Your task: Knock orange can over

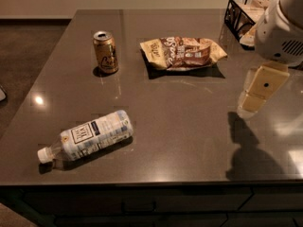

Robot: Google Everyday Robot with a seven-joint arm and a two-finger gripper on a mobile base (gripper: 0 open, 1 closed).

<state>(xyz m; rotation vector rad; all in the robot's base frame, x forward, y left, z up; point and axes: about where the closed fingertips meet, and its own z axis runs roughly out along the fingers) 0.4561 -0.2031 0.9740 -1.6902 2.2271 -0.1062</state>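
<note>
The orange can [105, 52] stands upright on the dark grey table [180, 126], at the back left. It is orange-gold with a silver top and dark script lettering. My gripper [258, 91] hangs above the right side of the table, far to the right of the can. It is a cream-coloured piece under the white arm housing [281, 27], pointing down and left, with its shadow on the table below.
A clear water bottle [87, 136] with a white cap lies on its side at the front left. A brown and cream snack bag [182, 52] lies at the back middle. A black wire basket [246, 14] stands at the back right corner.
</note>
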